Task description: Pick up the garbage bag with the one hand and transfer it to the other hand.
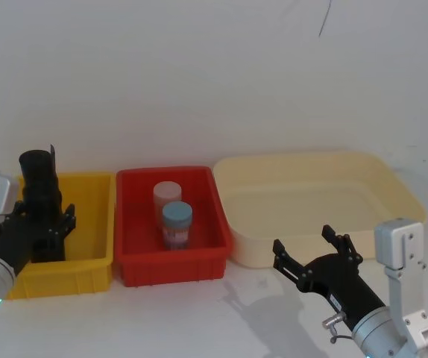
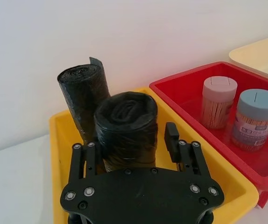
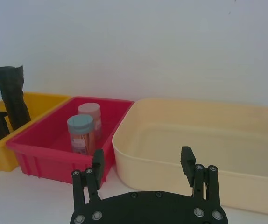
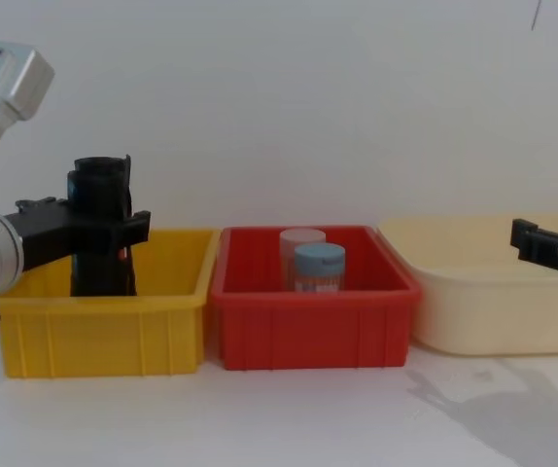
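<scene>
Between the spread fingers of the left claw (image 2: 128,140) stands the garbage bag (image 2: 127,116), one of two black rolls in the yellow bin (image 2: 54,154). The second roll (image 2: 82,98), with a loose flap at its top, stands upright just beyond the claw. The claw is released, one finger on each side of the bag, with a sliver of gap at one finger.

Three bins line the worktop (image 1: 199,321). To the claw's right of the yellow one is the red bin (image 1: 173,267), holding a pink-lidded jar (image 1: 166,195) and a blue-lidded jar (image 1: 177,216), then a cream tub (image 1: 247,246).

The left arm comes in roughly level from the yellow bin's left side. The right claw (image 1: 303,242), spread wide and holding nothing, hovers above the worktop in front of the cream tub.
</scene>
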